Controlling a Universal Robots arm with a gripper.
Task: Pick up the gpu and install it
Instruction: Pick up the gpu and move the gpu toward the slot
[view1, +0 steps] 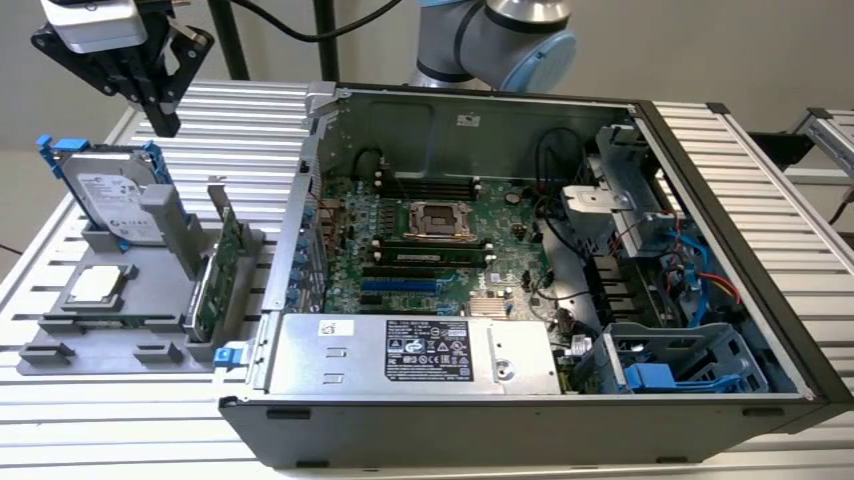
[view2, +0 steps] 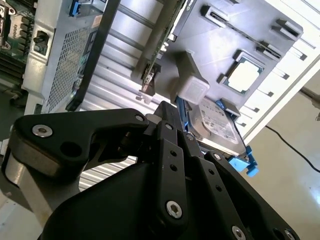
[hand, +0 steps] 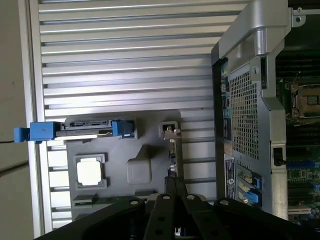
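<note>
The gripper (view1: 163, 120) hangs closed and empty, well above the gray tray (view1: 80, 345). There the gpu (view1: 218, 268) stands on edge, between the hard drive (view1: 114, 195) (its white label too small to read) and the open computer case (view1: 747, 230).

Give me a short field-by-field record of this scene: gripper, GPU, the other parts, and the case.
gripper: shut, empty, above the gray holder, apart from the gpu
gpu: standing on edge in the holder, outside the case, not picked up
hard drive: upright in a blue frame, same holder
CPU chip: flat on the holder
computer case: open, motherboard exposed, at the exterior view's right of the holder
</note>
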